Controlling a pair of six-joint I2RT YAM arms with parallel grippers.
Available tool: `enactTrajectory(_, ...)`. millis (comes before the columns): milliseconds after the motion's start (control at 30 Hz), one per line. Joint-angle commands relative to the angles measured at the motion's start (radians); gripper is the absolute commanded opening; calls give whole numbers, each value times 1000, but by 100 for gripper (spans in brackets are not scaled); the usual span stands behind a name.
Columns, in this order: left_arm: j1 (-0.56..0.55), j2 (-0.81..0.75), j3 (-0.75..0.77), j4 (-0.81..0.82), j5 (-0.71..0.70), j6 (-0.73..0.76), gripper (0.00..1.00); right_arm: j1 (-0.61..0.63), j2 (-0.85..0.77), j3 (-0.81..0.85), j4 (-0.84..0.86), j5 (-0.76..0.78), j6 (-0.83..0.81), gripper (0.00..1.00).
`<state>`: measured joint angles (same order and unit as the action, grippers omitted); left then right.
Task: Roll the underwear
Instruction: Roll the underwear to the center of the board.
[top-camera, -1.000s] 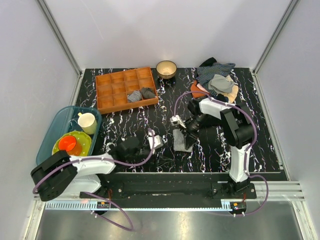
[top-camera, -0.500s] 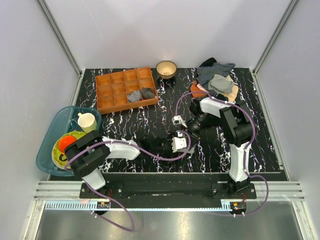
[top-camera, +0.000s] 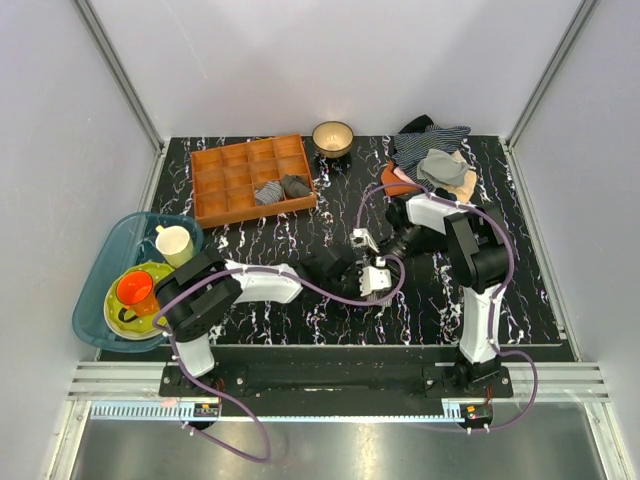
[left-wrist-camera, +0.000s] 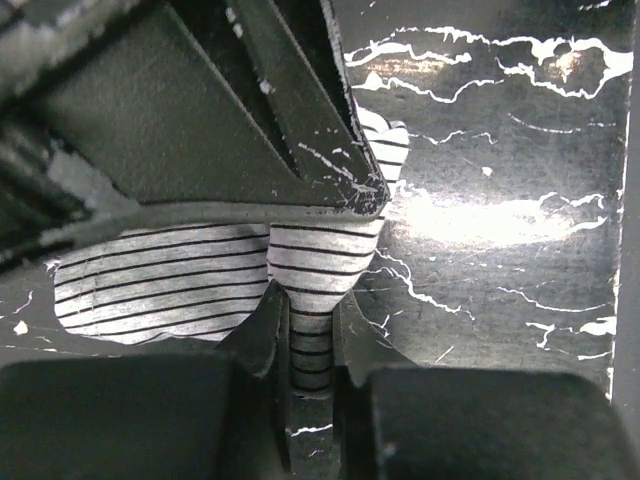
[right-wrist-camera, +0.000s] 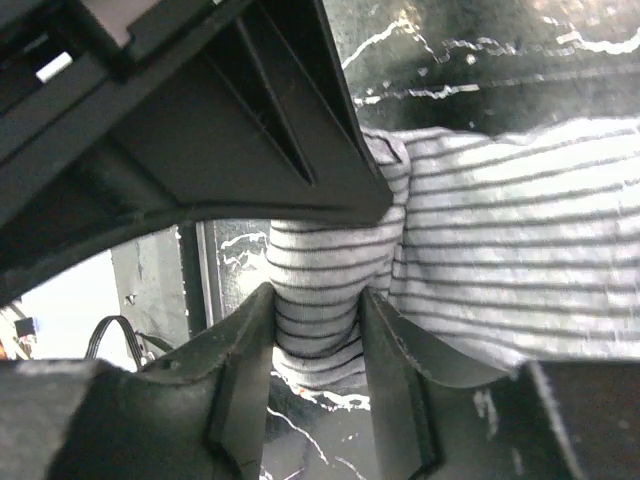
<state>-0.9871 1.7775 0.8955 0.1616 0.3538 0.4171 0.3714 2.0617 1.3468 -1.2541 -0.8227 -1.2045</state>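
Note:
The underwear (left-wrist-camera: 160, 280), white with thin dark stripes, lies on the black marbled table. In the left wrist view, my left gripper (left-wrist-camera: 310, 350) is shut on a narrow fold of it. In the right wrist view, the underwear (right-wrist-camera: 500, 240) spreads to the right. My right gripper (right-wrist-camera: 315, 325) holds a thicker bunched fold, and the cloth touches both fingers. From above, the left gripper (top-camera: 368, 274) and right gripper (top-camera: 371, 257) meet tip to tip at the table's middle. They hide nearly all of the garment.
An orange compartment tray (top-camera: 235, 185) at the back left holds two rolled garments (top-camera: 281, 188). A bowl (top-camera: 332, 137) stands to the right of it. A pile of clothes (top-camera: 432, 158) lies at the back right. A blue tub (top-camera: 105, 275) with a cup and plates sits at the left edge.
My left arm swung right across the table to the underwear and shut on a fold. The right gripper shifted slightly back and right with the cloth, its jaws a little wider.

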Motion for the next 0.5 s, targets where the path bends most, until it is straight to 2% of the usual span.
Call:
enactTrajectory(0,24,51,28,-125,97,-55,1,-81,-122,-34,79,-44,57,47)
enactTrajectory(33,34,54,28,-135,118,-87,1,-106,-177,-53,122,-35,71,52)
enactTrajectory(133,68,74,39,-186,183,-135,1,-204,-279,-93,201,-4,114,56)
enactTrajectory(300,132,171,131,-339,299,-193,3,-316,-423,-165,248,16,103,56)
enactTrajectory(400,156,243,235,-451,364,-221,4,-318,-570,-268,248,-9,-16,56)
enactTrajectory(433,160,287,297,-488,381,-227,5,-318,-648,-325,230,-25,-112,56)
enactTrajectory(467,172,312,333,-520,402,-235,5,-318,-685,-352,213,-42,-172,59)
